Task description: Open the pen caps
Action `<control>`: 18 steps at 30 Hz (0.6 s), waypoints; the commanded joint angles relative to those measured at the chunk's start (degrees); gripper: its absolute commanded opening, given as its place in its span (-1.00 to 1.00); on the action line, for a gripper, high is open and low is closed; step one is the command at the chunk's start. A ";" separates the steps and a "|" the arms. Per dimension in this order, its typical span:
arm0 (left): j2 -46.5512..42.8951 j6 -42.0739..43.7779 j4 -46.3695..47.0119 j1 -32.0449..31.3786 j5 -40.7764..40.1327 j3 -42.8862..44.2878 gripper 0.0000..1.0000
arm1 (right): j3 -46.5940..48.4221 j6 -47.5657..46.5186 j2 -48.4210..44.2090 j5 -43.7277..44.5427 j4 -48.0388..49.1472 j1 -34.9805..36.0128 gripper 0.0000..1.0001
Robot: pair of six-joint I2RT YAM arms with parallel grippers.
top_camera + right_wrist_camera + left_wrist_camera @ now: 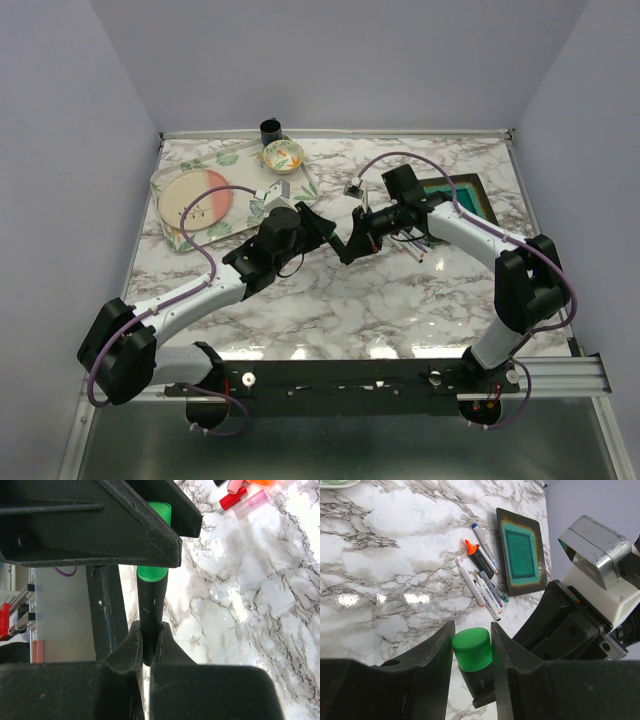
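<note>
A thick black highlighter (150, 605) with a green cap (471, 649) is held in the air between both grippers above the table's middle (345, 245). My left gripper (471, 651) is part open around the green cap, one finger on each side. My right gripper (150, 645) is shut on the black body's other end. The cap (152, 573) sits on the body's end. An orange-tipped highlighter (480, 560) and several thin white and grey pens (482, 587) lie by the green dish. Loose red (231, 500) and pink (252, 502) caps lie on the marble.
A dark square dish with a green centre (460, 195) lies at the right, also in the left wrist view (520, 550). A leaf-patterned tray (170, 180) with a pink plate, a small bowl (283, 155) and a black cup (270, 128) stand at the back left.
</note>
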 commanded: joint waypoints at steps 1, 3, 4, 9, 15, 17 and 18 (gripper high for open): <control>-0.40 0.60 1.32 0.00 2.43 -0.13 -0.17 | 1.71 -1.21 -0.16 2.73 -0.99 0.45 -0.99; -0.23 0.77 0.88 0.00 2.61 0.05 -0.17 | 1.80 -1.30 -0.34 3.78 -0.99 0.45 -0.99; -0.23 0.77 0.71 -0.08 2.78 0.40 -0.17 | 1.80 -1.39 -0.42 4.14 -1.08 0.45 -0.99; 0.65 0.86 -0.52 0.00 3.40 1.01 -0.17 | 1.80 -1.83 -0.95 6.68 -0.99 0.36 -0.99; 1.62 1.12 -2.10 0.00 4.10 2.24 -0.17 | 1.80 -2.18 -1.39 8.44 -0.99 0.45 -0.99; 1.62 1.30 -2.55 -0.08 4.01 2.51 -0.17 | 1.71 -2.27 -1.48 9.14 -0.90 0.45 -0.99; 1.53 1.39 -2.89 0.00 4.01 2.60 -0.17 | 1.71 -2.09 -1.48 9.24 -0.81 0.45 -0.99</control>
